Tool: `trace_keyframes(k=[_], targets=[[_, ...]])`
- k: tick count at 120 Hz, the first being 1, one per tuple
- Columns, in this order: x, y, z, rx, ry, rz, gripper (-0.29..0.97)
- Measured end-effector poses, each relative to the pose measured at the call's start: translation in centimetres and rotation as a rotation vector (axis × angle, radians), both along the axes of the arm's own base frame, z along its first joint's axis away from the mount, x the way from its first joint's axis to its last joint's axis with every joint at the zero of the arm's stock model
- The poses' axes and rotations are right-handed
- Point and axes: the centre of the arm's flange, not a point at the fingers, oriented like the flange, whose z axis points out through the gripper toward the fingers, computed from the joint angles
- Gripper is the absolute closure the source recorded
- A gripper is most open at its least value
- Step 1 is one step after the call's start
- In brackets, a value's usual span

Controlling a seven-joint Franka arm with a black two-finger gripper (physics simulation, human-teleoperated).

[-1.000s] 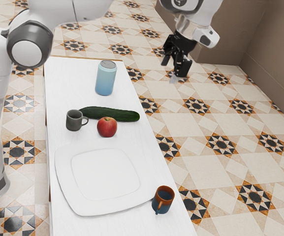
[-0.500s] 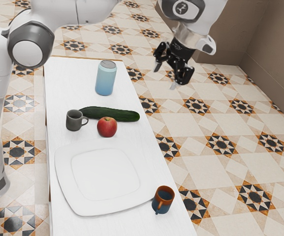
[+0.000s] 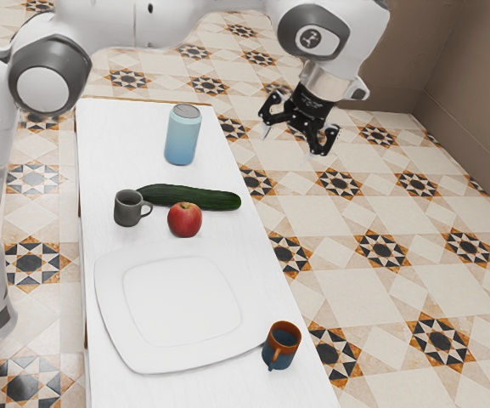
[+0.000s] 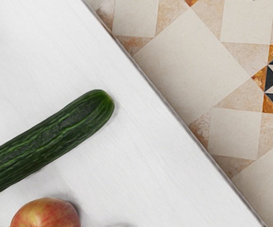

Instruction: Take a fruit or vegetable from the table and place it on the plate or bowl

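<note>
White counter point(image 3: 100, 153) carried all I needed. Reading the exterior view from its left, I saw a grey mug point(image 3: 130, 207), then the cucumber point(image 3: 188, 198) with the apple point(image 3: 184, 219) just beside it, and the plate point(image 3: 177, 310) bare, farther from the hand than either.

The hand point(image 3: 296, 134) hung empty, fingers spread wide, high over the floor point(image 3: 380, 212) past the counter's edge, well apart from the fruit. I judged this the approach, with nothing picked yet. Next I had to bring the hand over the counter, centre it above the apple and lower it with the fingers either side.

The exterior view gave me the plate and the finger spread. The wrist view gave me the cucumber's point(image 4: 51, 137) rounded end, the apple's point(image 4: 45, 213) top, and bare counter point(image 4: 141, 156) between them.
</note>
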Motion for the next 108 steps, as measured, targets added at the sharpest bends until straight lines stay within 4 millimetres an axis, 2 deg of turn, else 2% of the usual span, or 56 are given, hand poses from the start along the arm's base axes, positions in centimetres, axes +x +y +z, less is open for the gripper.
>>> trace_keyframes(k=[11, 26, 42, 76, 92, 102, 108], targets=[[-1.9, 1.9, -1.9, -0.014, -0.010, 0.077, 0.00], [-3.0, 3.4, -3.0, -0.034, -0.062, 0.154, 0.00], [-2.9, 4.0, -4.4, -0.061, -0.093, 0.222, 0.00], [-3.4, 5.1, -4.9, -0.089, -0.136, 0.413, 0.00], [-3.6, 4.2, -5.8, -0.105, -0.127, 0.469, 0.00], [-3.9, 2.1, -6.6, -0.106, -0.112, 0.469, 0.00], [-5.6, 0.3, -6.8, -0.104, -0.105, 0.456, 0.00]])
